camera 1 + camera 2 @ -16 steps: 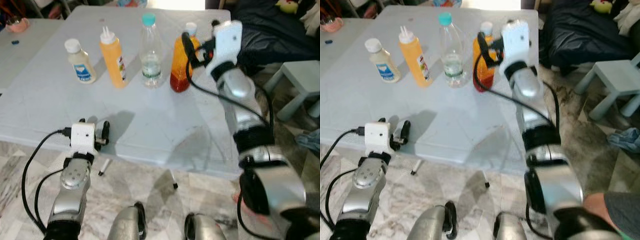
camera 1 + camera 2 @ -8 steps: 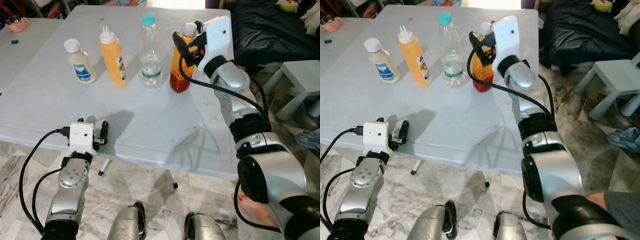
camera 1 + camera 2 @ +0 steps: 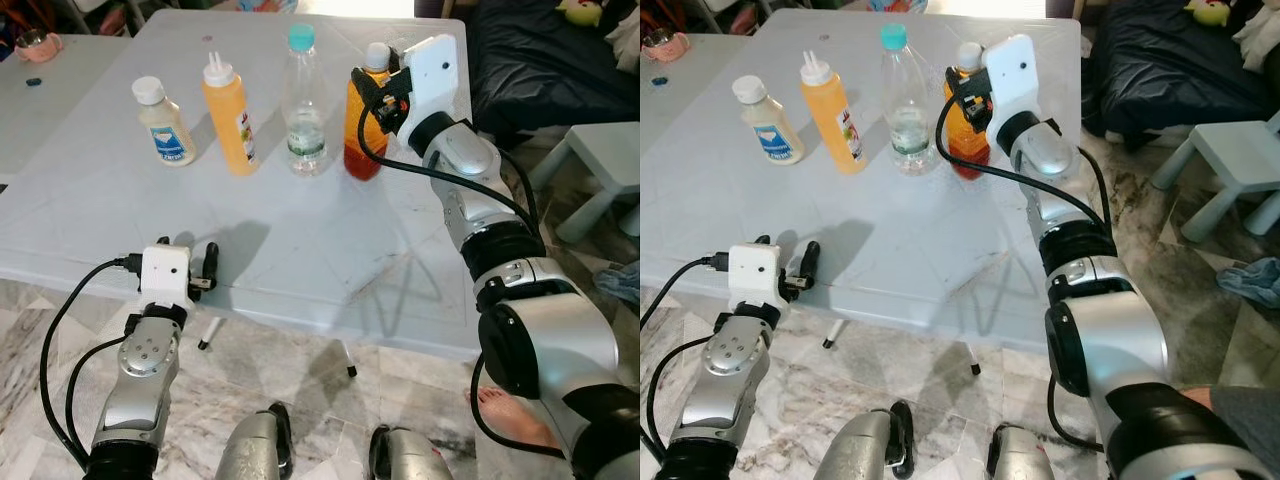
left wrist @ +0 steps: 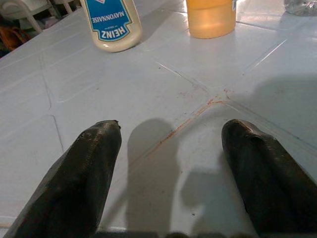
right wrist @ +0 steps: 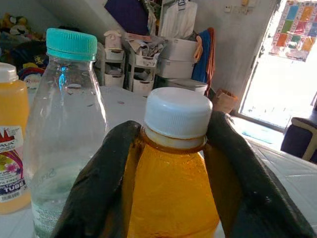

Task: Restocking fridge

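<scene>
Orange bottle (image 3: 361, 130) upright, right pincer (image 5: 171, 168) astride

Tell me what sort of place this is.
Probably a lived-in home room: a white folding table holding condiment and drink bottles, a dark sofa with a small stool beside it, on a marble-tiled floor.

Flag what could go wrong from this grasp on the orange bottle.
1. The right gripper straddles the orange bottle high, at its neck under the white cap; lifted from there it may swing or slip.
2. The clear water bottle stands close beside it and could be knocked over.
3. The gripper's cable drapes past the bottle and might snag it.
</scene>
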